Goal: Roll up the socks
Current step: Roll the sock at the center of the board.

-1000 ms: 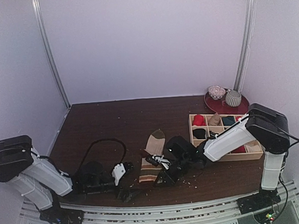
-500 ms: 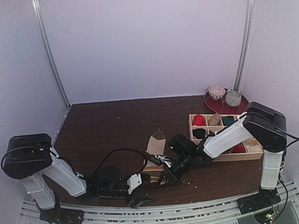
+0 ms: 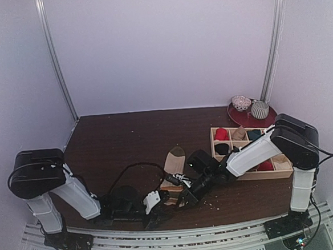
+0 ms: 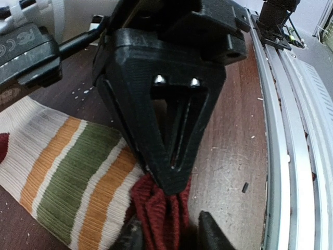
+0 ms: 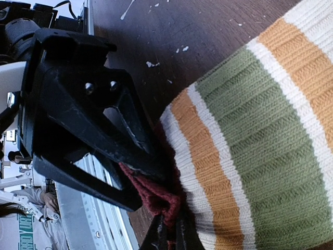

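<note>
A long tan sock (image 3: 173,159) with orange and green stripes lies on the dark table, toe away from me. Its dark red cuff (image 4: 158,213) is bunched at the near end. My right gripper (image 3: 180,197) is shut on that cuff (image 5: 156,192), its tips (image 5: 167,237) pinching the red knit. My left gripper (image 3: 164,208) has come in from the left. Its two fingertips (image 4: 210,232) stand on either side of the same cuff just below the right gripper's fingers, still a little apart. The left gripper's black fingers (image 5: 104,130) fill the left of the right wrist view.
A wooden compartment box (image 3: 284,173) with small rolled bundles stands to the right. Behind it is a red plate (image 3: 237,117) with two patterned balls. A metal rail (image 3: 191,237) runs along the near edge, close to both grippers. A black cable (image 3: 129,167) loops over the left arm.
My left arm has swung right, from well left of the sock to its cuff, and its jaws have narrowed around the cuff. The right gripper has kept its hold.
</note>
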Motion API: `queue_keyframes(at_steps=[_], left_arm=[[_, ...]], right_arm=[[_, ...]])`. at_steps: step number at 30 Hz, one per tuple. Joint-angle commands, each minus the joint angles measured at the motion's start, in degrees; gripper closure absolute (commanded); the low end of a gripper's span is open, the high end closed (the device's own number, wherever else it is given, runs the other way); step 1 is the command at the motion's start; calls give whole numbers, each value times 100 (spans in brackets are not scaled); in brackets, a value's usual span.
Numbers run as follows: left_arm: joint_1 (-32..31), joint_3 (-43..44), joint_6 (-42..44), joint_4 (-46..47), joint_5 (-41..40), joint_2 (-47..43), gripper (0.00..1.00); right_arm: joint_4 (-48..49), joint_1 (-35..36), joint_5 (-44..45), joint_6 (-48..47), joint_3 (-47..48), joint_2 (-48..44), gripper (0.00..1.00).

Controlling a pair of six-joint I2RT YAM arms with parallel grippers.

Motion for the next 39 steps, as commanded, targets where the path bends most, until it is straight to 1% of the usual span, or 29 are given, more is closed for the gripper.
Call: queue_keyframes(at_steps=[1,3,4,6,10,12,14,16,18,19,20,24,27,30,33,35,39], left_arm=[[-9,-115,-216,-368,50,130,78],[-9,-93,-244,-469,70,192,94],[-9,-81,-262,-529,81,233,97],[-9,-71,-305,-617,74,270,100],[-3,-53,-444,-797,57,308,100],[0,-59,-595,-909,126,288,100],[20,-110,-833,-944,252,278,100],[83,-128,-1095,-1036,503,303,100],[116,-117,-1328,-1171,789,297,100],[128,-109,-1460,-1245,919,281,100],[163,-68,-1613,-1344,1075,262,100],[257,23,-1942,-1650,1601,221,100],[308,50,-2027,-1815,1690,240,100],[372,19,-2014,-1851,1751,294,100],[394,-19,-2014,-1815,1812,325,100],[391,-14,-2002,-1797,1854,348,100],[399,6,-1947,-1807,1953,292,100]], right_arm=[[-754,10,195,-149,-134,146,93],[-784,14,206,-182,-141,139,92],[-789,16,214,-198,-136,127,92],[-792,12,217,-209,-142,130,91],[-757,14,291,-287,-128,18,85],[-765,14,508,-510,-137,-313,81],[-555,11,878,-823,-284,-806,79],[-82,68,1377,-1257,-587,-1383,76],[413,442,2172,-2033,-928,-1892,68],[609,678,2676,-2464,-1105,-2048,64],[739,868,3053,-2804,-1221,-2099,61],[765,1557,4194,-3960,-1184,-1707,60],[462,2030,4816,-4536,-859,-1230,59],[323,2186,5039,-4655,-717,-956,59],[414,2230,5398,-4685,-813,-954,59],[390,2226,5448,-4690,-864,-968,60],[-8,2234,5390,-4520,-762,-799,72]])
